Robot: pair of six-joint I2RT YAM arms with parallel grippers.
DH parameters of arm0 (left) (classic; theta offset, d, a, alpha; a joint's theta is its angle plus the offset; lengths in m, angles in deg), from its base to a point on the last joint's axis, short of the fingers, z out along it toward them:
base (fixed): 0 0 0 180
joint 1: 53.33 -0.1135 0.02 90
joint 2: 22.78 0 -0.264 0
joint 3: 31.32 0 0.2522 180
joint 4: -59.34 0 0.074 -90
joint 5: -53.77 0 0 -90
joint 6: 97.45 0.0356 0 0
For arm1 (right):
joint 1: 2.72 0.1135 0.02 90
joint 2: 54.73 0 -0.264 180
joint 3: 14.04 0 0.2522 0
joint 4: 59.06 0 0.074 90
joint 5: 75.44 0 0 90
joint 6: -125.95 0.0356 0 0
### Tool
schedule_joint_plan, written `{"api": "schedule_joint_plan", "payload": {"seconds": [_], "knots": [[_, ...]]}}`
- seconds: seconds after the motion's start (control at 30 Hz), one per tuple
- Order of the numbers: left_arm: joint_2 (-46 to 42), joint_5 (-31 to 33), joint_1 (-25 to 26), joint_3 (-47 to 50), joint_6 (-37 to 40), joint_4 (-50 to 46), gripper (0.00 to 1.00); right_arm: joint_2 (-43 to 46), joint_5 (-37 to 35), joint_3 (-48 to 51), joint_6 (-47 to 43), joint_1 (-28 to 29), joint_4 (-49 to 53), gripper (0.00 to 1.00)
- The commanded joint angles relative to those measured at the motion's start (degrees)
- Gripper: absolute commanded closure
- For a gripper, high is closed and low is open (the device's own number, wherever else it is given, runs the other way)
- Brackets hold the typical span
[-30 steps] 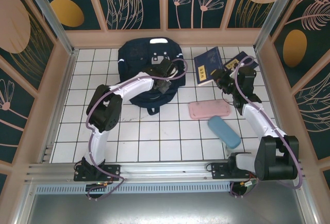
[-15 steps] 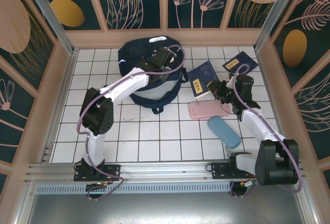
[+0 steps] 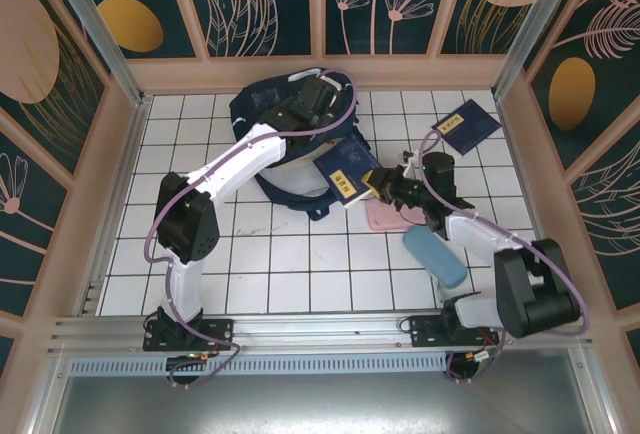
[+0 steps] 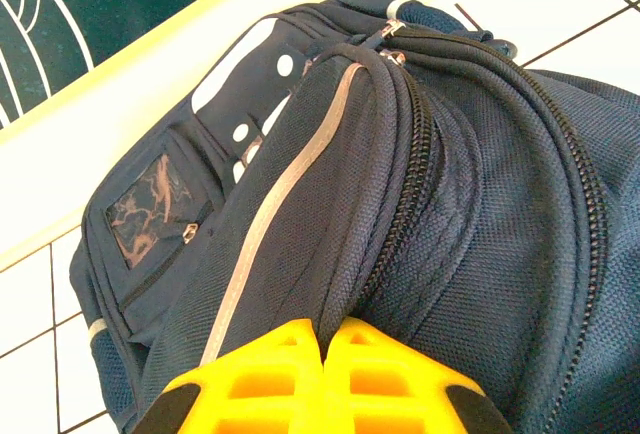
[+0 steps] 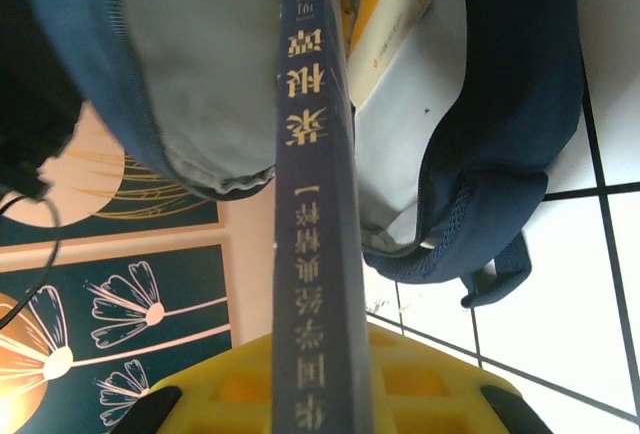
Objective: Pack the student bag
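The student bag [image 3: 290,169], a dark navy backpack, lies at the back middle of the table with its mouth facing the front and its pale lining showing. My left gripper [image 3: 306,104] is shut on a fold of the bag's top fabric [image 4: 350,204] beside a zip and holds it up; in the left wrist view the gripper [image 4: 325,329] pinches that fold. My right gripper [image 3: 388,187] is shut on a navy book [image 3: 345,176] with yellow print, whose front end is at the bag's mouth. In the right wrist view the book's spine [image 5: 315,204] runs from the gripper [image 5: 320,344] toward the bag's lining [image 5: 200,74].
A second navy book [image 3: 466,124] lies at the back right. A pink pencil case [image 3: 382,217] and a blue case [image 3: 436,257] lie right of centre, under and beside the right arm. Patterned walls close in the table on three sides.
The left gripper has pulled the bag's top fabric up and back, opening the mouth. The right gripper has carried the navy book leftward from the back right to the bag's opening.
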Motion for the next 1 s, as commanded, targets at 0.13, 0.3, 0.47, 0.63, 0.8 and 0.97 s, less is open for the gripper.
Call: {"api": "schedule_joint_plan", "payload": {"seconds": [0.13, 0.3, 0.47, 0.63, 0.8, 0.97], "knots": [[-2.3, 0.7, -0.5, -4.5, -2.5, 5.5, 1.0, -13.9, -3.9, -10.6, 7.1, 4.7, -20.7, 0.98], [-2.6, 0.4, -0.4, -4.4, -2.5, 5.1, 1.0, -25.5, -8.7, -19.4, 9.1, 6.8, -22.7, 0.98], [-3.2, -0.5, -0.5, -4.1, -3.5, 5.1, 1.0, -39.0, -12.8, -29.4, 14.1, 8.0, -29.4, 0.98], [-3.6, -1.3, -0.5, -4.1, -4.3, 4.8, 1.0, -48.4, -17.8, -39.2, 16.4, 9.8, -29.2, 0.98], [-3.9, -1.7, -0.4, -4.2, -4.4, 4.8, 1.0, -51.8, -22.5, -44.7, 17.2, 11.2, -23.4, 0.98], [-4.1, -2.0, -0.4, -4.2, -4.7, 5.0, 1.0, -55.2, -25.6, -49.1, 19.0, 11.9, -20.6, 0.97]]}}
